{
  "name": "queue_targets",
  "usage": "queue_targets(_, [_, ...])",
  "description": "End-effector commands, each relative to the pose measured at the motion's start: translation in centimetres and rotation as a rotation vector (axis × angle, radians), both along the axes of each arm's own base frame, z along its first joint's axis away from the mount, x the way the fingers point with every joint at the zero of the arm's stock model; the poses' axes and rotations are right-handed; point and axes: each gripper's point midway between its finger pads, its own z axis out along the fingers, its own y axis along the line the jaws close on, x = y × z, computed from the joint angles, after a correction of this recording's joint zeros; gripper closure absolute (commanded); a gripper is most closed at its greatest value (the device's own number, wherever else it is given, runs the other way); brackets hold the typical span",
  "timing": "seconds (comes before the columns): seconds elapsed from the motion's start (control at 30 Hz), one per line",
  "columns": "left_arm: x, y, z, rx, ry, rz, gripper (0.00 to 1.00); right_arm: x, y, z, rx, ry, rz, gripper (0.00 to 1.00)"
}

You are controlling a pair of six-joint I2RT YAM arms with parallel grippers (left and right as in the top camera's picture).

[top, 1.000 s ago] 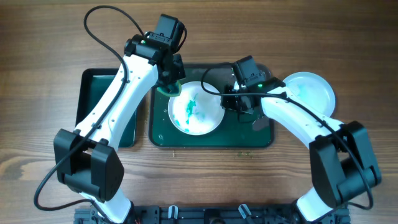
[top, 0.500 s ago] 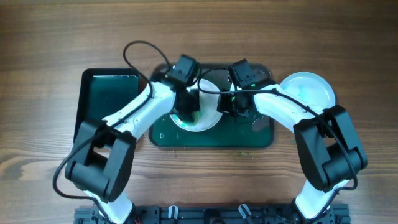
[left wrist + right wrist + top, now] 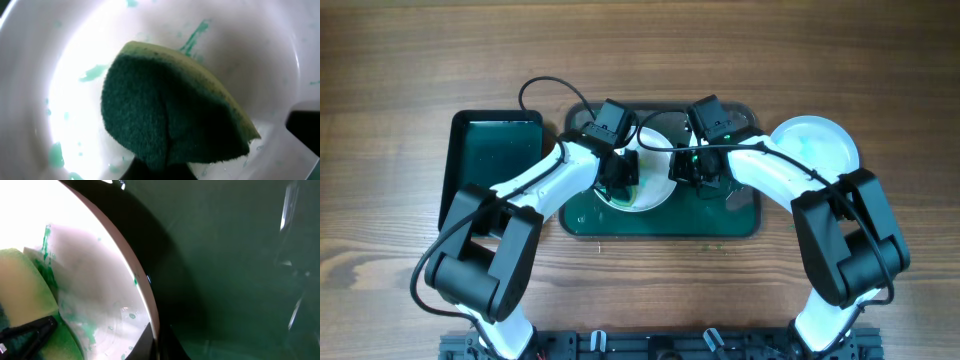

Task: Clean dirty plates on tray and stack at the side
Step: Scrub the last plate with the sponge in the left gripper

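A white plate point(image 3: 652, 190) smeared with teal marks lies on the dark green tray point(image 3: 660, 222). My left gripper point(image 3: 618, 180) is shut on a green sponge point(image 3: 170, 115), which presses on the plate's inside point(image 3: 75, 95) among teal smears. My right gripper point(image 3: 696, 172) is shut on the plate's right rim point(image 3: 142, 287), one finger on each side of it. The right wrist view also shows the sponge point(image 3: 22, 287) and the tray floor point(image 3: 230, 280). A second white plate point(image 3: 817, 146) lies on the table to the right of the tray. No third plate is in view.
A smaller dark tray point(image 3: 492, 175) lies to the left of the green tray, partly under my left arm. Both arms cross over the green tray's middle. Bare wooden table point(image 3: 640, 50) surrounds the trays.
My left gripper came down toward me from the tray's back edge with the sponge and now presses it on the plate. My right gripper shifted slightly left to the plate's rim.
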Motion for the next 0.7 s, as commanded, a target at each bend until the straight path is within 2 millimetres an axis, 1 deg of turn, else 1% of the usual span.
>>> queue_targets(0.0, [1.4,3.0,-1.0,0.162,-0.067,0.023,0.96,-0.8,-0.2,-1.6,-0.021,0.029,0.035,0.96])
queue_targets(0.07, [1.7,5.6,-0.9,0.263,-0.083,0.167,0.96,-0.8,-0.2,-1.6,-0.021,0.029,0.035,0.96])
queue_targets(0.1, [1.3,6.3,-1.0,0.277,-0.064,0.223,0.96,-0.8,-0.2,-1.6,-0.020,0.028,0.035,0.96])
queue_targets(0.13, [0.8,6.6,-1.1,0.279,-0.038,0.253,0.96,-0.7,-0.1,-1.6,-0.019,0.026,0.034,0.96])
queue_targets(0.17, [-0.1,6.4,-1.3,0.266,0.003,0.252,0.96,-0.7,-0.1,-1.6,-0.017,0.022,0.034,0.95])
queue_targets(0.23, [-1.2,5.4,-1.6,0.221,0.062,0.229,0.96,-0.6,-0.1,-1.5,-0.016,0.020,0.034,0.96])
queue_targets(0.27, [-1.8,4.2,-1.7,0.164,0.095,0.173,0.96,-0.6,-0.1,-1.5,-0.016,0.020,0.035,0.96])
queue_targets(0.33, [-2.6,0.1,-1.1,-0.031,0.125,-0.055,0.96,-0.6,0.0,-1.5,-0.009,0.021,0.037,0.96])
queue_targets(0.37, [-2.4,-1.6,-0.6,-0.113,0.104,-0.148,0.96,-0.6,0.0,-1.5,-0.009,0.019,0.039,0.96])
queue_targets(0.43, [0.2,-3.0,0.3,-0.168,-0.017,-0.163,0.96,-0.6,0.1,-1.5,-0.009,0.019,0.040,0.96])
queue_targets(0.47, [2.0,-3.0,0.7,-0.152,-0.090,-0.130,0.96,-0.6,0.1,-1.5,-0.005,0.020,0.041,0.96])
queue_targets(0.5, [3.3,-2.3,0.8,-0.113,-0.140,-0.083,0.96,-0.7,0.1,-1.4,-0.003,0.021,0.041,0.96])
queue_targets(0.53, [4.4,-1.1,0.8,-0.051,-0.185,-0.012,0.96,-0.7,0.2,-1.5,-0.003,0.022,0.041,0.96])
queue_targets(0.57, [5.5,0.8,0.8,0.036,-0.229,0.084,0.96,-0.7,0.2,-1.5,-0.003,0.022,0.041,0.96])
queue_targets(0.6, [6.1,2.9,0.9,0.128,-0.261,0.178,0.96,-0.7,0.2,-1.5,-0.003,0.021,0.041,0.96])
queue_targets(0.63, [6.1,4.8,0.9,0.208,-0.279,0.264,0.96,-0.6,0.2,-1.5,-0.002,0.021,0.041,0.96])
queue_targets(0.67, [5.7,6.2,0.8,0.263,-0.272,0.328,0.96,-0.6,0.2,-1.4,-0.001,0.018,0.041,0.95])
